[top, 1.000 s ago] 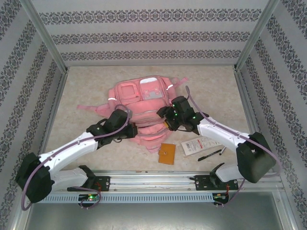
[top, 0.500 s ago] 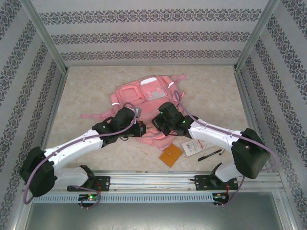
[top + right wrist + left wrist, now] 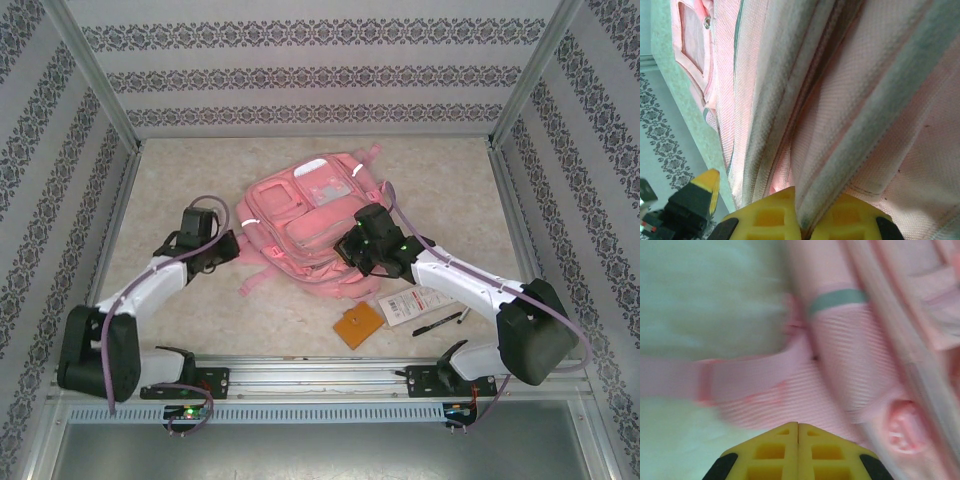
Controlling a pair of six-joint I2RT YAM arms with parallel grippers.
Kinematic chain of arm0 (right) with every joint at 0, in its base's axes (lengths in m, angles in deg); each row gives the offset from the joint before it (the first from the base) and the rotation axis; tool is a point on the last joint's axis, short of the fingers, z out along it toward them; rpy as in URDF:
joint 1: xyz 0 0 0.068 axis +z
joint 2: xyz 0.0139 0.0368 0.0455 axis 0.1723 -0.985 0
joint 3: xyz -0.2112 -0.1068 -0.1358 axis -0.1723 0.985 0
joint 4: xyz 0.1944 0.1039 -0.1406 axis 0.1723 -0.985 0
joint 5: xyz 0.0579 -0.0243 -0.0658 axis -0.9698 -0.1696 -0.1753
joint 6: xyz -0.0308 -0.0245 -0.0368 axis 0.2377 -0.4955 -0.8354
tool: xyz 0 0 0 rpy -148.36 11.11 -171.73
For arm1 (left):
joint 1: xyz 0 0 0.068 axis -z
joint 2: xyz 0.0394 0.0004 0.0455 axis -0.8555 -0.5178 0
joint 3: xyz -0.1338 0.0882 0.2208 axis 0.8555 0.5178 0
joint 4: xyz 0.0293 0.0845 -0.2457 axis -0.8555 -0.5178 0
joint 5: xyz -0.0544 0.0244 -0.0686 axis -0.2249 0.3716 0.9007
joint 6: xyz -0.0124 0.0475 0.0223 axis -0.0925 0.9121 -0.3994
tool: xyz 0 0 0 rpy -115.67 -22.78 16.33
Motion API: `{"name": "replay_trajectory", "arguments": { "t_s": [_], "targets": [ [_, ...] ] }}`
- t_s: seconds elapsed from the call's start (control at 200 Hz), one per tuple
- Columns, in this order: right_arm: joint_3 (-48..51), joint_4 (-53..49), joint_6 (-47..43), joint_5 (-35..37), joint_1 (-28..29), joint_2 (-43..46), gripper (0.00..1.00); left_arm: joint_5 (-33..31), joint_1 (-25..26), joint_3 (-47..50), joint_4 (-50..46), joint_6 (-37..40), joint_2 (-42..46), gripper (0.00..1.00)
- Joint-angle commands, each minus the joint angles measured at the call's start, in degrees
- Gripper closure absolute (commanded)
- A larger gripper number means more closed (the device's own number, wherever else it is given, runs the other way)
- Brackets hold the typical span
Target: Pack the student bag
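Bag (image 3: 300, 222): on table (image 3: 170, 190), turned since a second ago, now lying between both sets of fingers.
Right fingers (image 3: 347, 250): newly clamped on a fold of bag fabric.
Left fingers (image 3: 232, 247): together, empty, drawn back beside a strap (image 3: 740, 380).
Packing apparently not begun.

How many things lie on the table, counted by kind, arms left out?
Pink student bag: 1
Orange flat square: 1
White packet: 1
Black pen: 1
Small pen-like thing: 1
Total: 5
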Motion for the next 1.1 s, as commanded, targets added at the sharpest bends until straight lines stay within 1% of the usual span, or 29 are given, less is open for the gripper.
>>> {"name": "replay_trajectory", "arguments": {
  "t_s": [0.0, 0.035, 0.085, 0.11, 0.175, 0.215, 0.26, 0.3, 0.4, 0.445, 0.505, 0.545, 0.6, 0.685, 0.854, 0.939, 1.094],
  "targets": [
    [-1.80, 3.62, 0.64, -3.24, 0.31, -0.16, 1.00, 24.02, 3.52, -4.21, 11.71, 4.62, 0.15, 0.74],
    [-2.09, 4.21, 1.04, -3.68, 0.11, -0.31, 1.00, 24.73, 6.10, -3.89, 11.76, 7.26, 1.67, 0.67],
    [-2.41, 4.75, 1.42, -4.47, -0.36, -0.55, 1.00, 23.42, 9.56, -2.83, 10.12, 11.46, 4.05, 0.61],
    [-2.60, 4.82, 1.58, -4.90, -0.65, -0.72, 1.00, 23.73, 10.92, -2.17, 9.73, 13.16, 5.31, 0.58],
    [-3.16, 5.16, 1.64, -6.74, -1.36, -1.18, 1.00, 25.74, 13.11, 0.33, 10.52, 15.17, 7.33, 0.53],
    [-3.87, 5.12, 1.47, -8.31, -1.87, -1.57, 1.00, 26.50, 13.86, 2.03, 10.99, 15.88, 7.91, 0.53],
    [-4.58, 5.07, 1.17, -9.95, -2.25, -2.09, 1.00, 27.67, 14.79, 4.01, 11.91, 18.75, 8.21, 0.55],
    [-5.02, 5.06, 0.93, -10.95, -2.57, -2.39, 1.00, 26.70, 15.95, 5.78, 12.99, 21.03, 8.50, 0.59],
    [-5.85, 4.92, 0.44, -12.26, -2.78, -2.81, 1.00, 23.91, 17.10, 9.59, 16.99, 26.76, 8.62, 0.60],
    [-6.03, 4.84, 0.42, -12.57, -2.70, -2.82, 1.00, 23.60, 17.19, 11.24, 18.96, 31.57, 8.31, 0.60],
    [-6.16, 4.90, 0.54, -12.96, -2.67, -2.80, 1.00, 24.82, 17.10, 13.07, 21.62, 38.45, 7.57, 0.59],
    [-6.23, 4.90, 0.48, -13.24, -2.61, -2.73, 1.00, 25.56, 17.08, 13.74, 23.62, 41.20, 6.57, 0.58],
    [-6.21, 4.87, 0.50, -13.58, -2.54, -2.67, 1.00, 25.74, 17.04, 13.91, 26.08, 42.13, 4.83, 0.59],
    [-6.06, 4.91, 0.12, -13.69, -2.41, -2.19, 1.00, 23.30, 17.03, 13.56, 29.71, 41.38, 2.24, 0.62],
    [-5.97, 4.96, -0.82, -13.57, -1.34, -2.03, 1.00, 23.53, 17.02, 15.63, 41.93, 40.76, -0.93, 0.69],
    [-6.29, 4.92, -1.42, -14.33, -0.87, -2.20, 1.00, 25.11, 16.65, 15.07, 43.43, 40.79, -2.05, 0.71],
    [-6.86, 4.48, -3.54, -15.21, 0.11, -2.19, 1.00, 28.30, 15.60, 12.26, 41.46, 40.85, -3.97, 0.71]
  ]
}}
